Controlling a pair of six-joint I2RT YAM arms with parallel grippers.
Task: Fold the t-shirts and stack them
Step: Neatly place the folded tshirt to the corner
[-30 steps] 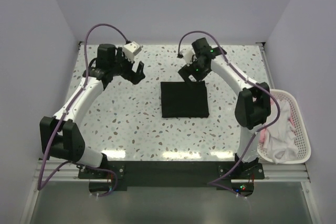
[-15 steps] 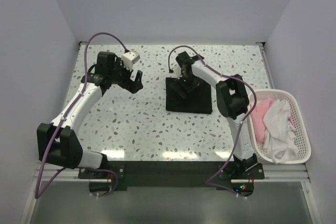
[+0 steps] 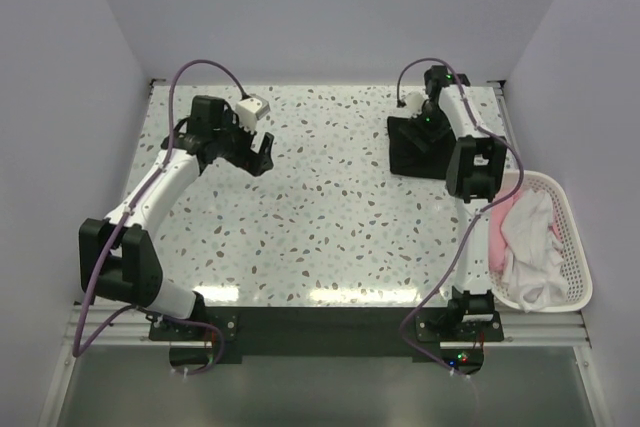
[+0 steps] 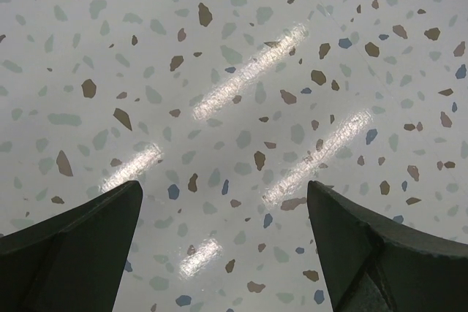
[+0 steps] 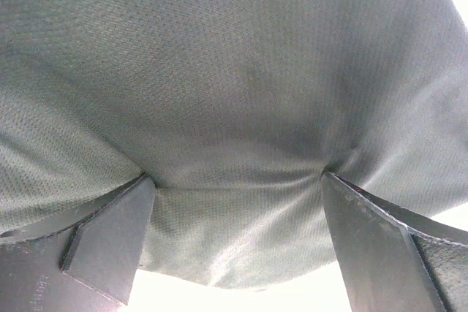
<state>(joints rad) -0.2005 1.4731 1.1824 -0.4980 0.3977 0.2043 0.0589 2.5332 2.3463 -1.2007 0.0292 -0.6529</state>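
The left gripper hangs released over the bare white speckled terrazzo surface, jaws spread wide with nothing between them, well apart from any garment.

Toward the far right of the surface lies the solid black soft fabric t-shirt, folded into a compact block. The right gripper sits on top of it, unclenched. The wrist view shows both fingertips pressed into the cloth, which puckers at each tip, and nothing pinched between them.

At the right edge, the white slatted plastic basket holds a crumpled white fabric t-shirt and a pink fabric t-shirt.

The black shirt's fold looks finished and it is still being slid to the right. The next move likely calls for keeping the press and dragging the cloth farther right, then reaching into the basket.
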